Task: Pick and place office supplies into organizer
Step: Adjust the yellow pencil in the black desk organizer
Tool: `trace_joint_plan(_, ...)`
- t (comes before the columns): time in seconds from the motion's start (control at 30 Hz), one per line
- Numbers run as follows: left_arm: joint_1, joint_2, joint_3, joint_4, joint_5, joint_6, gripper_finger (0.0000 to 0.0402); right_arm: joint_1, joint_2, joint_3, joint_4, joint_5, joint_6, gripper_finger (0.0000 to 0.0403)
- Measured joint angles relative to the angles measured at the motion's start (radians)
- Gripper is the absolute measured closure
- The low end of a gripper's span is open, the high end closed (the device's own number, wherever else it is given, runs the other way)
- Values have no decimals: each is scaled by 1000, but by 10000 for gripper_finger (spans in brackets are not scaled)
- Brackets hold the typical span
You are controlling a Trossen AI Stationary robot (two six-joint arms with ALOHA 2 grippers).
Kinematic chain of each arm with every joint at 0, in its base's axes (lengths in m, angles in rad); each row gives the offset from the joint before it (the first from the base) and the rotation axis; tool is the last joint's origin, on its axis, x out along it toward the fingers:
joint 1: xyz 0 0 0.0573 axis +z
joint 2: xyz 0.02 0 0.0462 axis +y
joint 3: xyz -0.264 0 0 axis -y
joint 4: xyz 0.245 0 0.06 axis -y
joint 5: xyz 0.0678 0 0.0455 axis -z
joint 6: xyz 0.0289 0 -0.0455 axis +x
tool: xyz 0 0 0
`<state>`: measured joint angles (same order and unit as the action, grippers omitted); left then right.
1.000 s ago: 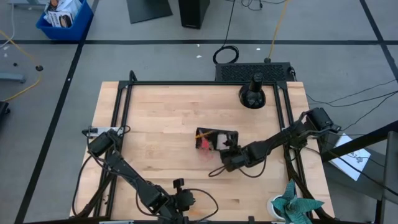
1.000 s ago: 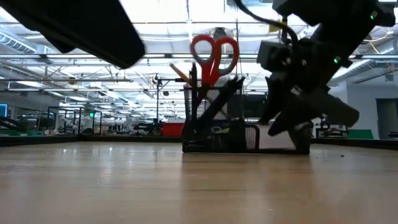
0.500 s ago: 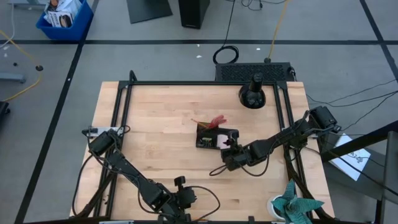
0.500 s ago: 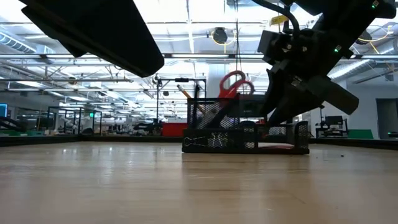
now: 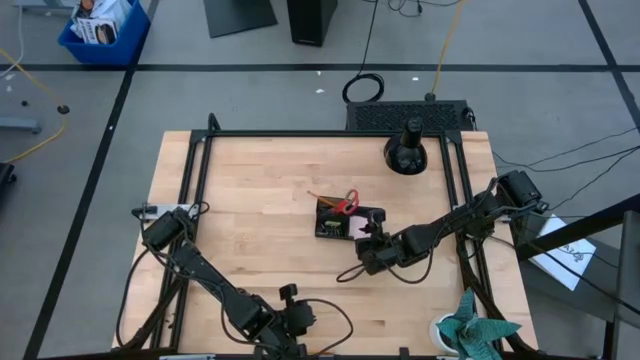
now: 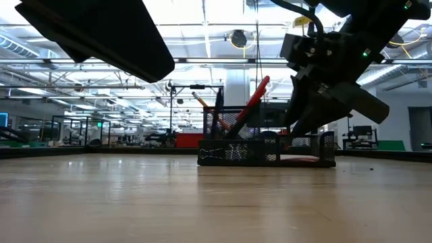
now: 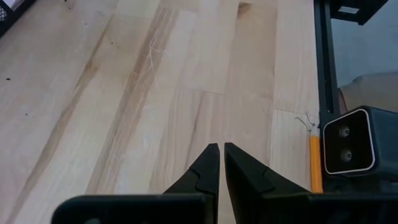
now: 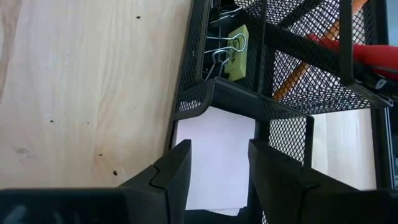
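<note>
Scissors (image 5: 347,203) have dropped: a second ago the low view had the red handles standing well above the organizer (image 5: 349,220), half a second ago they were leaning, and now they lie tilted across the taller left compartment, one red handle slanting up past the rim (image 6: 254,96). Organizer footprint in the high view is at the centre of the bench (image 5: 260,190), just left of the right hand (image 5: 372,243).

Right hand sits at the organizer's lower right corner, fingers (image 8: 173,168) parted with nothing visibly clamped between them; the wrist view looks past them onto a white pad (image 8: 214,155) in the low front tray. Binder clips (image 8: 222,51) and a small yellow item (image 8: 237,45) are in the mesh behind it, and an orange pencil (image 8: 298,71) leans inside the tall section.

Left hand (image 7: 221,163) is parked at the bottom centre of the high view, fingers pressed together, empty, over bare bench. Another orange pencil (image 7: 314,163) lies at the bench edge beside a grey camera block (image 7: 356,141).

Judgement: scissors drop looks complete and most items are in. That edge pencil may be the only item left, and it's on the left arm's side.
</note>
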<state>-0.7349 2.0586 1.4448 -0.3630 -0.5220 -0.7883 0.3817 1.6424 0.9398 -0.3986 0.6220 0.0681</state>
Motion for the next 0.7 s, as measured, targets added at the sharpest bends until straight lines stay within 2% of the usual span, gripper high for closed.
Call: trace_joint_plan(0.7, 0, 0, 0, 0, 0, -1, 371, 103, 0, 1, 6, 1, 60, 263)
